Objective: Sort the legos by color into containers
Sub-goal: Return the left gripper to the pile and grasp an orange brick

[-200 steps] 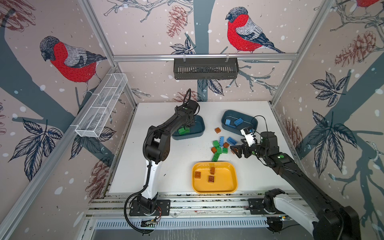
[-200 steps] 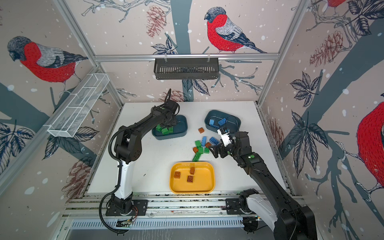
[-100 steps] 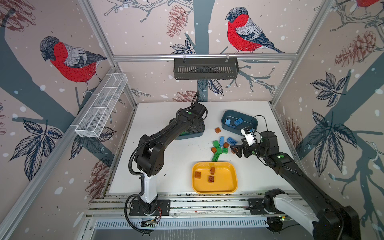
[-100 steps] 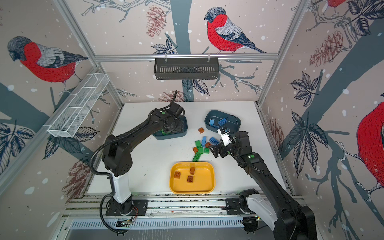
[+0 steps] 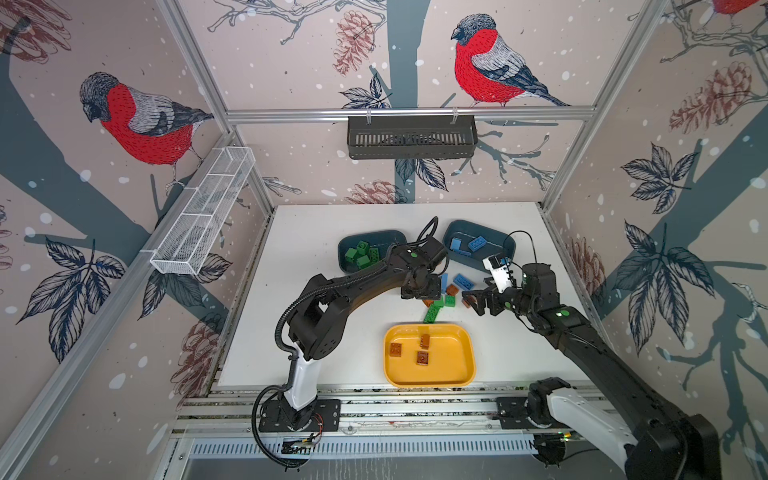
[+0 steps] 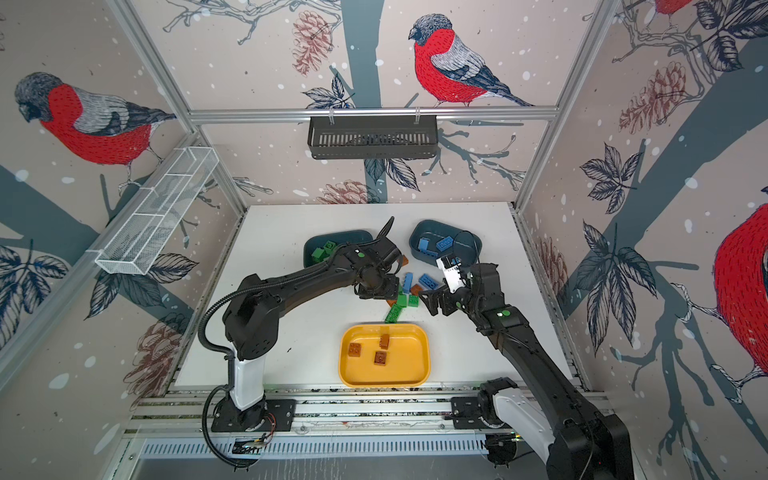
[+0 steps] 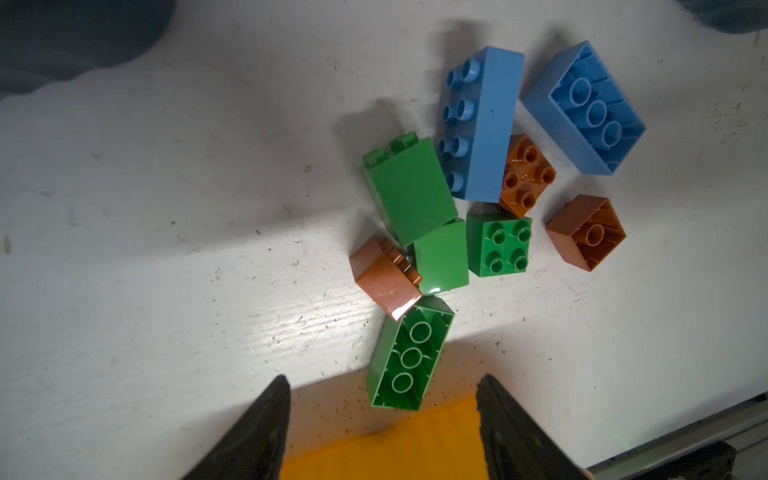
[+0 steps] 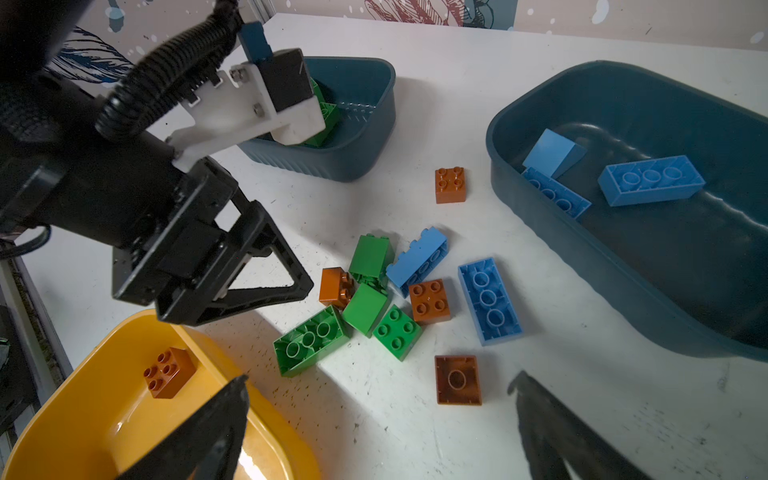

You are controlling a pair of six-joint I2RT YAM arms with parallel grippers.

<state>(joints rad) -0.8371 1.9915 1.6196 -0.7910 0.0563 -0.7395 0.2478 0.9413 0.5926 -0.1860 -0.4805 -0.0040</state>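
Loose green, blue and brown legos [image 5: 440,299] lie in a pile mid-table. My left gripper [image 7: 380,380] hangs open and empty just above the pile, over an upturned oblong green lego [image 7: 409,357] and the yellow tray's rim [image 7: 395,449]. My right gripper [image 8: 382,378] stands open to the pile's right, with an upturned brown lego [image 8: 457,380] just ahead of its fingers. One teal tub [image 5: 374,237] holds green legos, the other teal tub [image 5: 457,224] holds blue ones. The yellow tray [image 5: 457,365] holds three brown legos [image 5: 423,357].
A single brown lego [image 8: 450,185] sits apart between the two tubs. The left arm [image 5: 353,286] reaches over the table in front of the green tub. A black slotted basket [image 5: 411,137] hangs on the back wall, a white wire rack [image 5: 203,216] on the left wall.
My left arm has swung from over the green tub to the right and forward, and now hangs above the pile. The right arm has not moved.
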